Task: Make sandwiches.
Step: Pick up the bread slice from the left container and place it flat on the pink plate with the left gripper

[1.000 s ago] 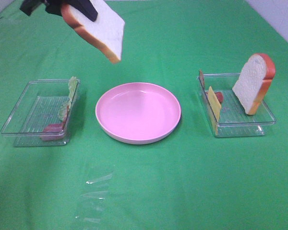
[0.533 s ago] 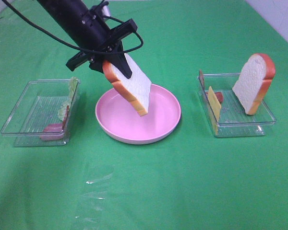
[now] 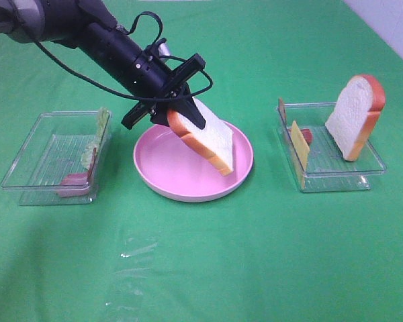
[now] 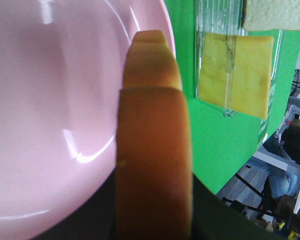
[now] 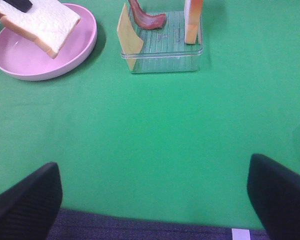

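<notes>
Now your left gripper (image 3: 185,117) clamps the white, orange-crusted toy bread slice (image 3: 213,139), tilted over the round pink plate (image 3: 166,168) as the sandwich's base; your right gripper (image 5: 155,200) gapes empty.

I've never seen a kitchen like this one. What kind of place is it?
Probably a robot lab, not a real kitchen. The table has a green cloth, the toy food sits in clear trays, and the left gripper holds a bread slice over a pink plate.
</notes>
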`<state>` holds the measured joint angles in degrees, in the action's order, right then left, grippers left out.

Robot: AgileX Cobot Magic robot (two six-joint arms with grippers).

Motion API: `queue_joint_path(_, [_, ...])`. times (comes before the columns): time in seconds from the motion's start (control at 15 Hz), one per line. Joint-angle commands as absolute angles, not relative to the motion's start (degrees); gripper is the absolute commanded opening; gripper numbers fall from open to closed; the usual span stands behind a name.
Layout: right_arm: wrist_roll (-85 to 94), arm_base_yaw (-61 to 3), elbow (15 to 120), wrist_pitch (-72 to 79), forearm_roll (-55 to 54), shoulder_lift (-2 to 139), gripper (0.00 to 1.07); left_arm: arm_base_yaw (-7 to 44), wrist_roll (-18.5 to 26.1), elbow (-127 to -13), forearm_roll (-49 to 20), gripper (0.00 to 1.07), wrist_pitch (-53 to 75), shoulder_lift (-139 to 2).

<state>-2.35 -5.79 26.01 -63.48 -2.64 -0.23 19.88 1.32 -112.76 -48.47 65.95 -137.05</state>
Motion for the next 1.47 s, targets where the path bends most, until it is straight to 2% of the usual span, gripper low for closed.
queue_joint_path(0.07, [-2.1,-5.8,25.8,-63.0,-2.8,-1.1,0.96,20.1,3.2,-112.9,-50.0,0.0,63.4,-137.1])
queue_joint_path(1.2, [-2.1,-5.8,25.8,-63.0,-2.8,-1.1,0.96,20.1,2.2,-112.9,-50.9,0.0,62.5,-141.2])
queue_joint_path(1.4, [-2.1,-5.8,25.8,-63.0,-2.8,-1.1,0.96,20.1,2.0,-112.9,-50.4,0.38,62.3,-141.3])
queue_joint_path(1.47, [-2.1,-5.8,25.8,-63.0,-2.8,-1.1,0.96,20.1,2.1,-112.9,-50.2,0.47,62.4,-141.3])
